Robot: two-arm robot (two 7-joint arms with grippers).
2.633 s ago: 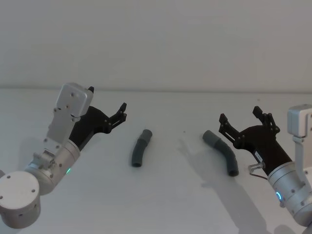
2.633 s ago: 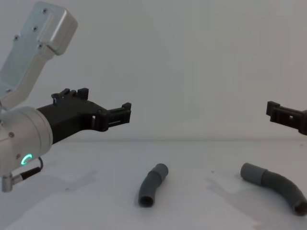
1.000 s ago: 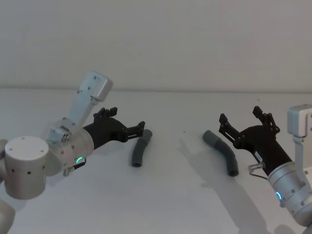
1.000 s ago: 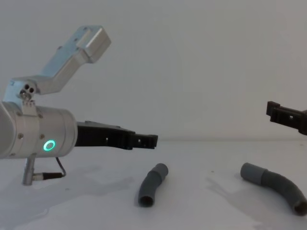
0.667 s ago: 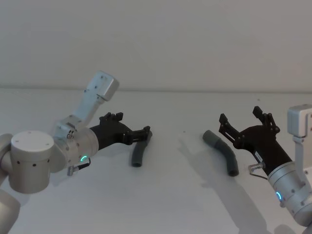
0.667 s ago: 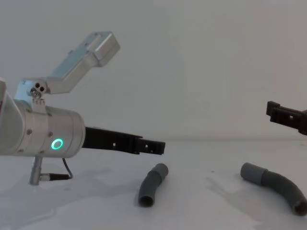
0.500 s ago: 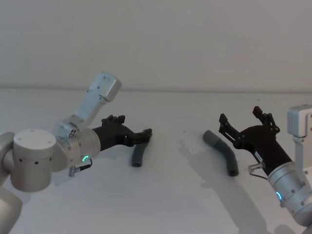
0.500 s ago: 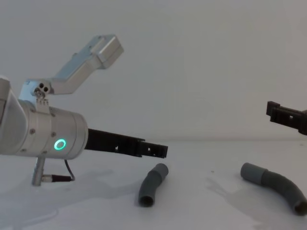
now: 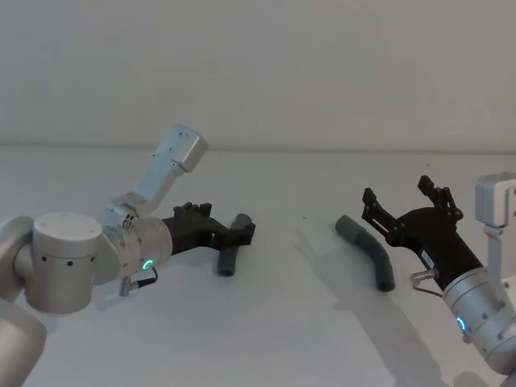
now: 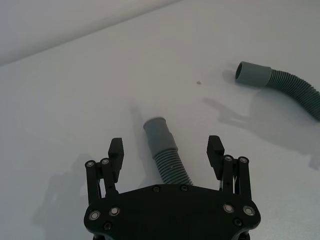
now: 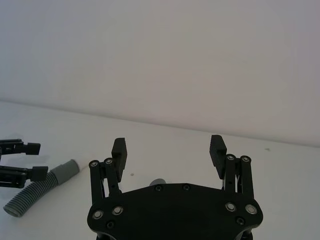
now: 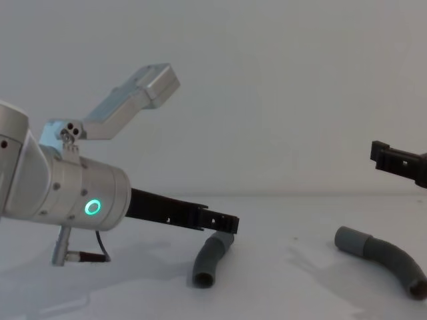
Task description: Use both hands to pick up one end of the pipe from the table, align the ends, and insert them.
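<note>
Short hose (image 10: 170,162), ribbed, is aiming its smooth cuff (image 10: 156,128) at one o'clock. Your left gripper (image 10: 166,149) is straddling it unclenched, right gripper (image 9: 398,196) gaping.

No writing is showing anywhere.

The short hose (image 9: 227,262), the long hose (image 9: 372,255), the left gripper (image 9: 243,232), the right gripper (image 9: 397,192) and the table (image 9: 282,322) are carrying no letters, labels, brand marks or numbers that can be read.

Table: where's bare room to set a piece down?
Bare table lies between the short hose and long hose, and across the near side. Crowded: open left gripper straddles the short hose; right gripper hovers by the long hose.
</note>
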